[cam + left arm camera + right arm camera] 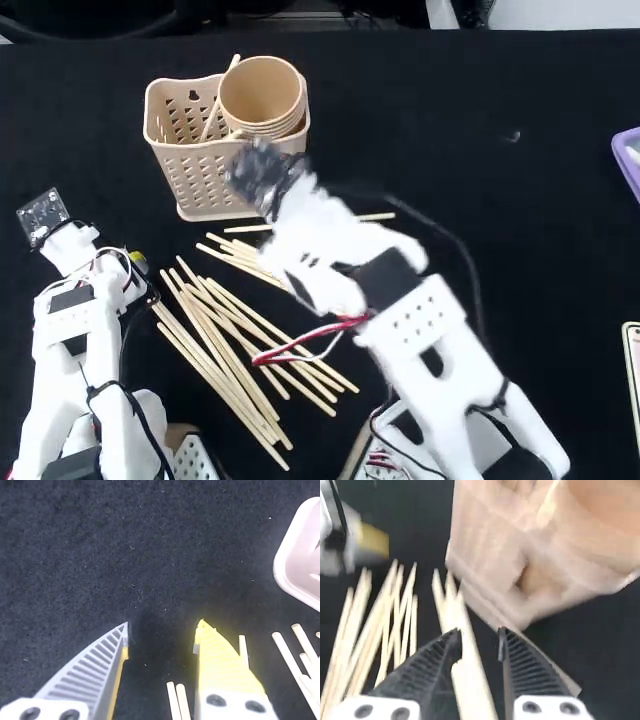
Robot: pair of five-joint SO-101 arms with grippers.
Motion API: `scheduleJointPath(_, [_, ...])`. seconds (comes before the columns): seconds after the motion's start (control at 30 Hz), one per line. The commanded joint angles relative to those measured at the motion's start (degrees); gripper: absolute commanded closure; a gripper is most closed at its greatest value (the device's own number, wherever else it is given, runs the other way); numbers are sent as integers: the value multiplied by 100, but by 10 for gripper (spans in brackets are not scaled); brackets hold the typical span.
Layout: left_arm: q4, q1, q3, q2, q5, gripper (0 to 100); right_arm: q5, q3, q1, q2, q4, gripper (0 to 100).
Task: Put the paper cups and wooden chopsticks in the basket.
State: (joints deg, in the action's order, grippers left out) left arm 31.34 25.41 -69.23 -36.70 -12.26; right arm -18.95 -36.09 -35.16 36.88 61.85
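Black cloth covers the table (520, 250), and we read across it from the left.

The left arm lies low along that side, its wrist looking down on bare cloth. The left gripper (162, 630), one grey jaw and one yellow, has its jaws wide apart with nothing between them, just beside the nearest stick ends.

Next comes the loose fan of pale wooden chopsticks (240, 340), flat on the cloth in front of the basket. We judge them light, stiff and smooth. They are thin enough to roll or slip from a pinch, so the grip should go across a stick near its middle.

The beige slotted plastic basket (185, 165) stands upright behind them. A stack of tan paper cups (262, 95) already sits in its right half, with one chopstick (222, 95) leaning beside it. The cups look light and easily crushed.

The right arm stretches from the near edge diagonally toward the basket. The black-jawed right gripper (479, 635) hangs by the basket's near wall, over the far stick ends. Its jaws stand apart, and a chopstick runs along the gap, not visibly pinched.
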Motion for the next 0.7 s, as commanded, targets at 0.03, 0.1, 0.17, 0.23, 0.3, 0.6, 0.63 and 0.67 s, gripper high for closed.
scheduleJointPath(0.03, [-9, -13, 171, -97, 53, 780, -141, -1270, -281, 171, -642, 877])
scheduleJointPath(0.1, [-9, -22, 171, -88, 53, 780, -114, -1754, -695, 171, -985, 877])
scheduleJointPath(0.17, [-9, -22, 171, -79, 53, 780, 88, -2176, -1046, 171, -1371, 877])
scheduleJointPath(0.23, [-9, -22, 171, -70, 53, 780, 299, -2563, -1371, 163, -1811, 877])
scheduleJointPath(0.3, [-18, -22, 171, -70, 53, 780, 413, -2862, -1582, 163, -2163, 877])
scheduleJointPath(0.6, [-18, -22, 171, -62, 53, 780, 413, -2958, -1635, -673, -2752, 877])
scheduleJointPath(0.63, [-18, -22, 171, -62, 53, 780, 413, -2949, -1635, -884, -2892, 877])
scheduleJointPath(0.67, [-18, -22, 163, -70, 53, 780, 422, -2888, -1635, -1086, -2971, 877])
